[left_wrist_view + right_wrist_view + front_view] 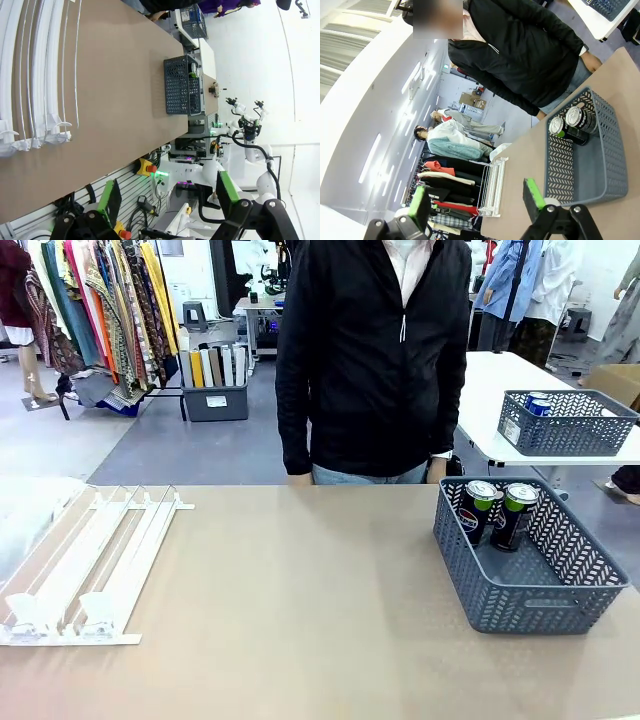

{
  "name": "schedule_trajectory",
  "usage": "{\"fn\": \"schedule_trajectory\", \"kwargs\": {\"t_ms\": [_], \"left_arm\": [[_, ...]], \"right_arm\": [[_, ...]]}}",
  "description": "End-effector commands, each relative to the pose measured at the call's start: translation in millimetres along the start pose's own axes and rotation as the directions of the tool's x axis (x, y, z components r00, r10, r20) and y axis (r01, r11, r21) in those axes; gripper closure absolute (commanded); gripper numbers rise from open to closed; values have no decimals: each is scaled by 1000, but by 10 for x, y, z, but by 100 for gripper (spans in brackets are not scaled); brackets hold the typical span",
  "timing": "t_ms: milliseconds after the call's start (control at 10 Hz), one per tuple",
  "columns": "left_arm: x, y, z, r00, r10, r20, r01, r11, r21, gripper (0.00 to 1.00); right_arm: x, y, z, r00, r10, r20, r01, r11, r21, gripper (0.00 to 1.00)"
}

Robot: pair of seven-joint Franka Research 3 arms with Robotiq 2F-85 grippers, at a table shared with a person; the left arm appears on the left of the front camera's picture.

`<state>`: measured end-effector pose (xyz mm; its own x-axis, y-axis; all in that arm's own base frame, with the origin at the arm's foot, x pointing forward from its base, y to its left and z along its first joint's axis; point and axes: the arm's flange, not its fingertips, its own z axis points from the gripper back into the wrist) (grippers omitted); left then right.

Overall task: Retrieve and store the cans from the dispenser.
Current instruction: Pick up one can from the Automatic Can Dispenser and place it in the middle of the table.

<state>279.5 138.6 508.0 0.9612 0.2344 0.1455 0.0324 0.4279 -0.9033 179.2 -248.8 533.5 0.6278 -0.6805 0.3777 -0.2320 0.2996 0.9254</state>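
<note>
Front view: looks across the desk [300,600] toward the person [372,360], fairly near.
Left wrist view: rolled sideways, high above the dispenser [35,75].
Right wrist view: tilted, raised, facing the basket [585,160].
Shared: desk, dispenser, basket.

The dispenser [90,560] lay at my left on the table [300,600]; two cans [497,512] stood in the basket [530,590] at my right
</note>
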Motion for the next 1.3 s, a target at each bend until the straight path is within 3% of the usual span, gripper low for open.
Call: {"fn": "schedule_trajectory", "kwargs": {"t_ms": [0, 1200], "left_arm": [[-19, 22, 13, 1000, -18, -8, 18, 1000, -5, 0], [-19, 22, 13, 1000, -18, -8, 18, 1000, -5, 0]], "right_arm": [[19, 19, -21, 1000, 27, 11, -27, 999, 24, 0], [19, 19, -21, 1000, 27, 11, -27, 999, 24, 0]]}}
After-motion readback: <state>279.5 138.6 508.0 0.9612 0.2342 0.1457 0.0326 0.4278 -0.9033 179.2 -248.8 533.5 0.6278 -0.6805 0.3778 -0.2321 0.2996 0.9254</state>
